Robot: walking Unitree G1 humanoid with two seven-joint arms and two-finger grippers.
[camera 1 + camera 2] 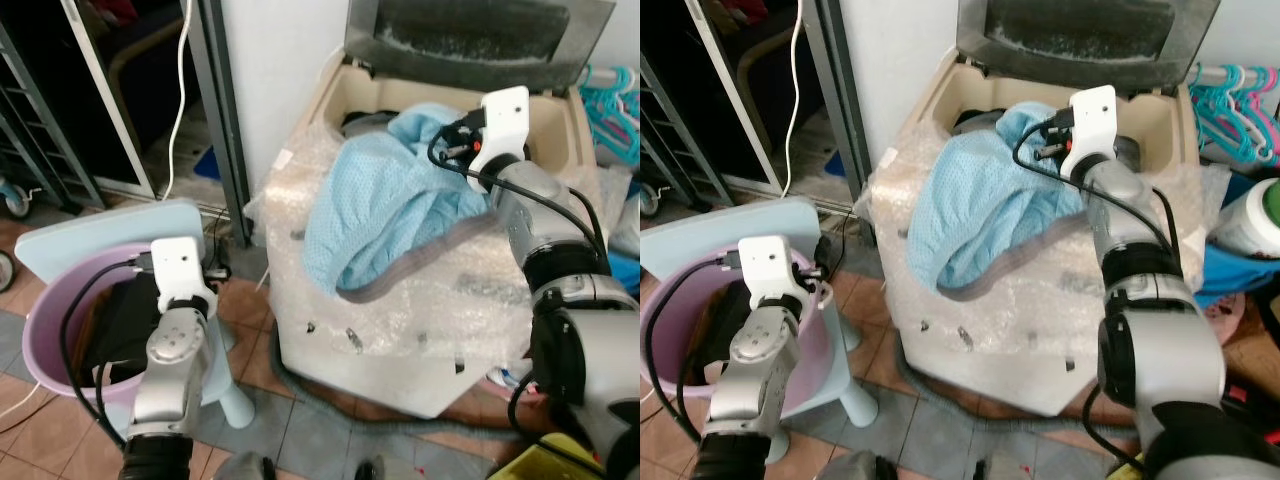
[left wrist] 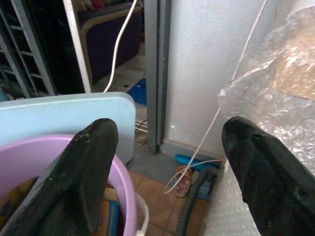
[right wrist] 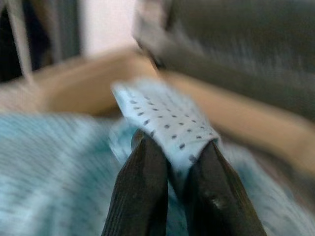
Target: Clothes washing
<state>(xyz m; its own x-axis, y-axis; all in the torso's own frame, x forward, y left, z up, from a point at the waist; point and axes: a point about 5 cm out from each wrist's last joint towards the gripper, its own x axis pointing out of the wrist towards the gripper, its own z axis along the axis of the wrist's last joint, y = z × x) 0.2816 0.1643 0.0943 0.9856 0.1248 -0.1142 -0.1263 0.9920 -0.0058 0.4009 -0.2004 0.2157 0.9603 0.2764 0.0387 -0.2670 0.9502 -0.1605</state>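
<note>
A light blue dotted garment (image 1: 375,210) with a grey band drapes over the front rim of the open beige washing machine (image 1: 400,340), part of it inside the tub. My right gripper (image 3: 174,147) is shut on a fold of this garment (image 3: 165,115), held above the tub opening. In the left eye view the right wrist (image 1: 495,125) hovers at the machine's back right. My left gripper (image 2: 165,142) is open above the pink laundry basket (image 1: 45,330), which holds dark clothes (image 1: 125,320).
The machine is wrapped in bubble wrap, its lid (image 1: 470,30) up. The basket rests on a pale blue stool (image 1: 90,235). A white cable (image 1: 180,100) hangs by a grey door frame (image 1: 225,110). Teal hangers (image 1: 615,105) sit at right; tiled floor below.
</note>
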